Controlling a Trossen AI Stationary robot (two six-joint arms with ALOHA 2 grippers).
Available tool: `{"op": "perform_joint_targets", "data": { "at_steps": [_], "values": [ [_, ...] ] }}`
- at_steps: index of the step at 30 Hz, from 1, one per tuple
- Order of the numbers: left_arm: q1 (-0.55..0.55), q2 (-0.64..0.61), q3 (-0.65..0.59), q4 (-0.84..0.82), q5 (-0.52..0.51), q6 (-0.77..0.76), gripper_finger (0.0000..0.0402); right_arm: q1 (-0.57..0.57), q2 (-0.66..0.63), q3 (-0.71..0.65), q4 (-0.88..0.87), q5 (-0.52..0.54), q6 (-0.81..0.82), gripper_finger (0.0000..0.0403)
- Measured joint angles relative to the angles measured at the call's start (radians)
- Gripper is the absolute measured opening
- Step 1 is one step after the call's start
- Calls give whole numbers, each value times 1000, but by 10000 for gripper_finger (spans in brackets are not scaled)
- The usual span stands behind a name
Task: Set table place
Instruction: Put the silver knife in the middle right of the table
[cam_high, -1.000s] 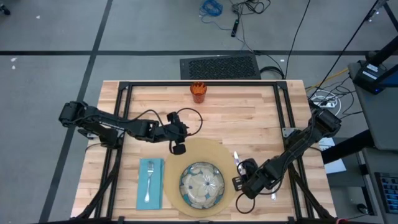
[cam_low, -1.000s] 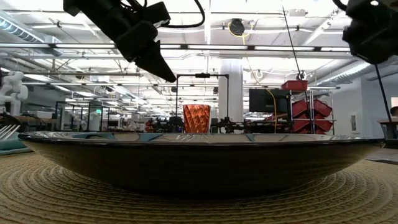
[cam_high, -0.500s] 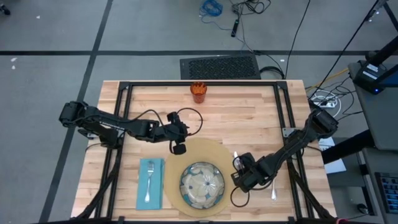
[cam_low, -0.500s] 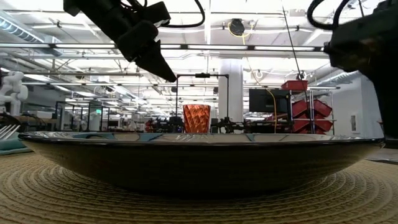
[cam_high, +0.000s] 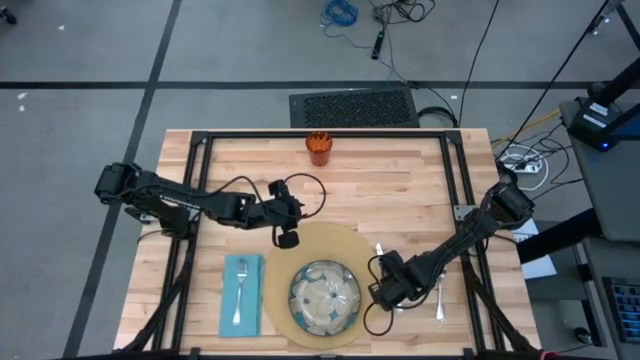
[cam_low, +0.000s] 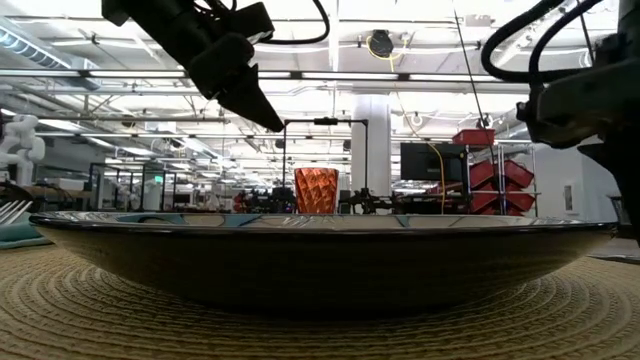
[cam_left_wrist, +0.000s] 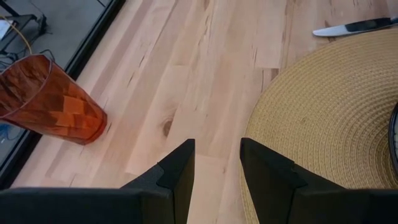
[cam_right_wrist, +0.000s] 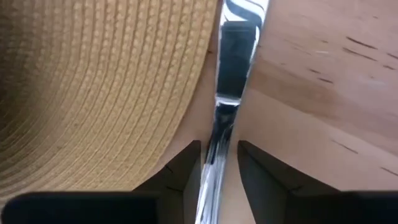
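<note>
Right wrist view: right end effector (cam_right_wrist: 217, 163) straddles the knife (cam_right_wrist: 231, 68) beside the mat (cam_right_wrist: 93, 81), fingers parted; no readable writing.

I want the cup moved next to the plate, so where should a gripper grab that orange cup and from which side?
Grip the orange cup around its faceted wall, coming in level from the mat side. It stands upright and alone near the table's far edge, and widens toward the rim, so a mid-height pinch probably will not slip.

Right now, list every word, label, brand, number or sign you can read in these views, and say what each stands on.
None can be read. The cup, dish, mat, napkin, knife and table carry no lettering. Background signs and screens in the low view are too small to read.
</note>
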Motion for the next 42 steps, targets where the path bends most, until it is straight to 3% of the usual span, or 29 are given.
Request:
{"op": "perform_joint_targets", "data": {
  "at_steps": [5,11,23,42],
  "values": [
    [0,0,0,-1,0,0,118,0,7,2,-2,-15,33,66],
    [0,0,0,0,0,0,118,22,7,1,28,-15,180,19],
    [0,0,0,-8,0,0,118,84,10,0,82,18,394,25],
    [0,0,0,-8,0,1,118,86,11,1,53,6,426,29]
  ]
}}
